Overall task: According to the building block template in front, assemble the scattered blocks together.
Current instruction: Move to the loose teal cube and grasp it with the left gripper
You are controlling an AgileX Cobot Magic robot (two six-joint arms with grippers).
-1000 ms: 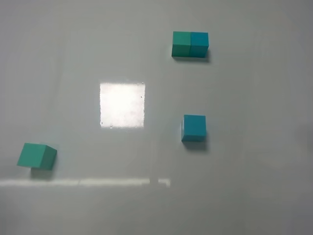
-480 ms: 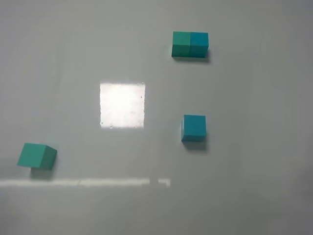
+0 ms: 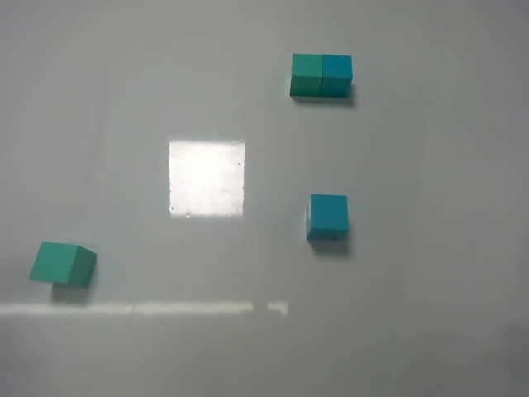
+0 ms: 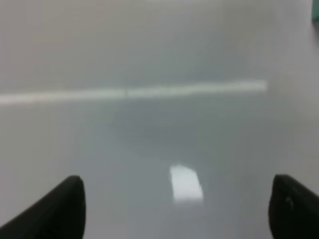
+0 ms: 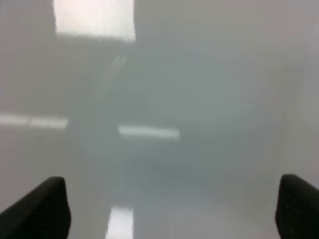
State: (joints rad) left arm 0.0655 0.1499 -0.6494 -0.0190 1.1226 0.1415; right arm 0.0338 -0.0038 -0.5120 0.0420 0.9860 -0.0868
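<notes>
Fingers (image 4: 60, 206) on the left gripper (image 4: 179, 214) and right gripper (image 5: 172, 211) gape empty, with the green cube (image 3: 62, 263) near-left, the blue cube (image 3: 327, 216) mid-right and the template (image 3: 321, 74) far-right, the cubes seemingly light, rigid and best pinched across opposite flat faces.

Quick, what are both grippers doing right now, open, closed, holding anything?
Left gripper: open, holding nothing.
Right gripper: open, holding nothing.

overall change: none visible across the 3 overhead pictures
teal-green cube (image 3: 62, 264): no shift seen
cyan-blue cube (image 3: 328, 217): no shift seen
template pair (image 3: 321, 75): no shift seen
wrist views: only 1 picture each, so change cannot be told
</notes>
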